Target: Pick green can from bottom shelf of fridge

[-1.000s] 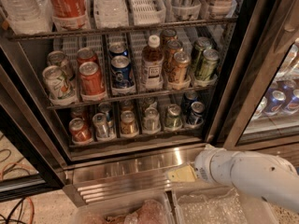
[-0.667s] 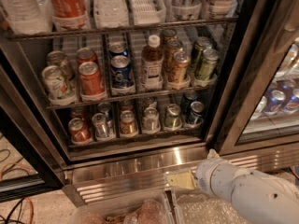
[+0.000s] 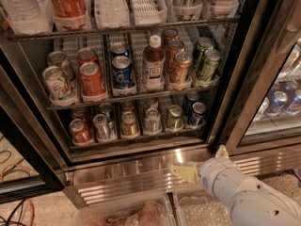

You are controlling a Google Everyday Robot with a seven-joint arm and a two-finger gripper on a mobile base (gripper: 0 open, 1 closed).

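Note:
The green can [image 3: 174, 117] stands on the bottom shelf [image 3: 141, 143] of the fridge [image 3: 235, 79], right of the middle, with a silver lid. A dark blue can [image 3: 197, 114] stands just right of it and a silver can [image 3: 152, 119] just left. My gripper [image 3: 185, 173] is below the shelf, in front of the ribbed steel base [image 3: 127, 173]. It is below and slightly right of the green can, well apart from it. The white arm [image 3: 240, 197] comes in from the lower right corner.
The rack above holds a brown bottle [image 3: 153, 65], red cans [image 3: 91, 79], a blue can [image 3: 122, 72] and olive slim cans [image 3: 209, 65]. A black door frame [image 3: 244, 65] borders the shelves on the right. Clear plastic bins [image 3: 141, 213] sit at the bottom edge. Cables [image 3: 19, 206] lie on the floor at left.
The arm's rear part has swung down toward the lower right corner. The gripper dipped, then rose again, staying in front of the steel base.

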